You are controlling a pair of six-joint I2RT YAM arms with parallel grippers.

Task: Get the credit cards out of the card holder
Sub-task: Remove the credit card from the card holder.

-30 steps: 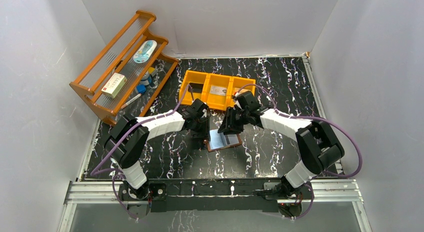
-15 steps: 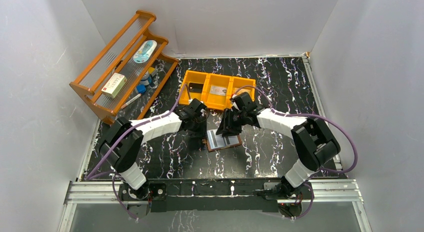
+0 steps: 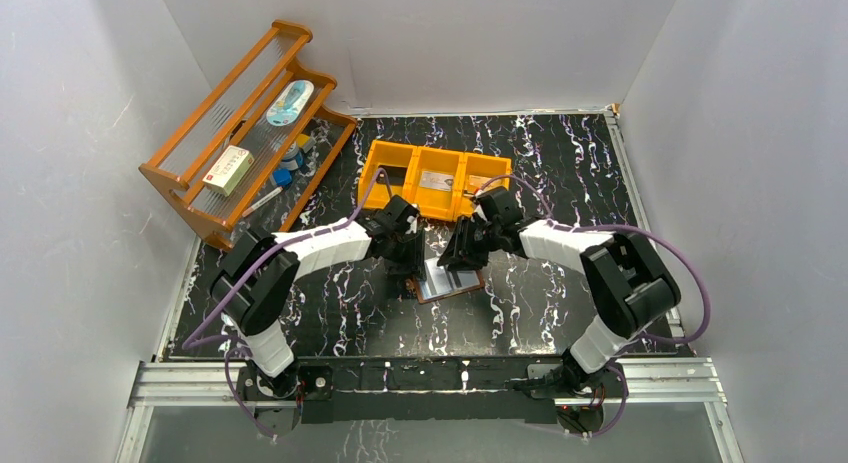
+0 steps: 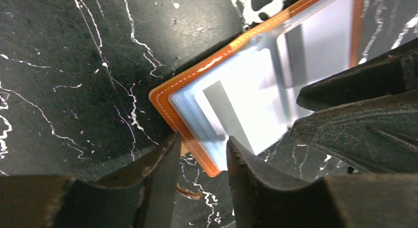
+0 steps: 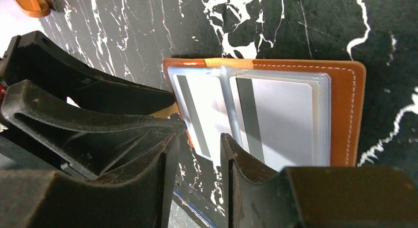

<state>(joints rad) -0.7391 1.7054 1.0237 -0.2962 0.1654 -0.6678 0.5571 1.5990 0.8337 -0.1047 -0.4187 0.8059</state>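
The card holder lies open on the table, orange-brown leather with a stitched edge and clear pockets. Pale silvery-grey credit cards with dark stripes sit in the pockets: one in the left half, one in the right half. My left gripper is open at table height, its jaws either side of the holder's near corner. My right gripper is open over the holder's far edge, one finger above the pocket spine. Both grippers meet at the holder.
An orange three-compartment bin stands just behind the grippers, with flat items in its compartments. A wooden rack with a white-and-red box sits at the back left. White walls enclose the table.
The left jaws have spread a little wider at the holder's corner. Both grippers have shifted slightly around the holder, which stays in place.
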